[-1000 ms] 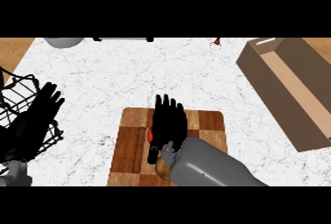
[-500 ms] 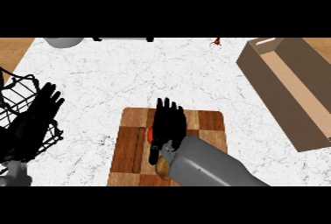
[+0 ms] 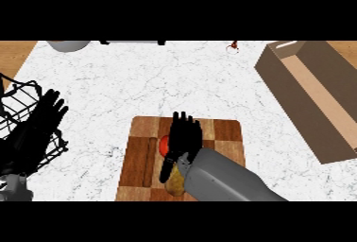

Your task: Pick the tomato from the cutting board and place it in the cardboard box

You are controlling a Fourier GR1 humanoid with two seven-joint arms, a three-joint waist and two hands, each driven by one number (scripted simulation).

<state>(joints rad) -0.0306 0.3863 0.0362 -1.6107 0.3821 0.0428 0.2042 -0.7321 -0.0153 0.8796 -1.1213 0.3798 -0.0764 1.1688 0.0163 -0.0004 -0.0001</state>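
Note:
A red tomato (image 3: 165,144) lies on the wooden cutting board (image 3: 140,160); only its left edge shows. My right hand (image 3: 184,137) covers the rest of it, fingers straight and pointing away from me, thumb trailing back on the left. That hand is open and lies over the tomato; I cannot tell whether it touches. The cardboard box (image 3: 314,99) lies open at the far right, well away from the board. My left hand (image 3: 40,120) rests open at the left edge, fingers up.
A black wire basket (image 3: 17,97) stands at the left under my left hand. A yellowish object (image 3: 174,183) lies on the board's near edge beside my forearm. A pale bowl (image 3: 68,45) and a small red item (image 3: 232,46) sit at the counter's back.
The right hand's fingertips have drawn slightly nearer over the tomato. The left hand and everything else are unchanged.

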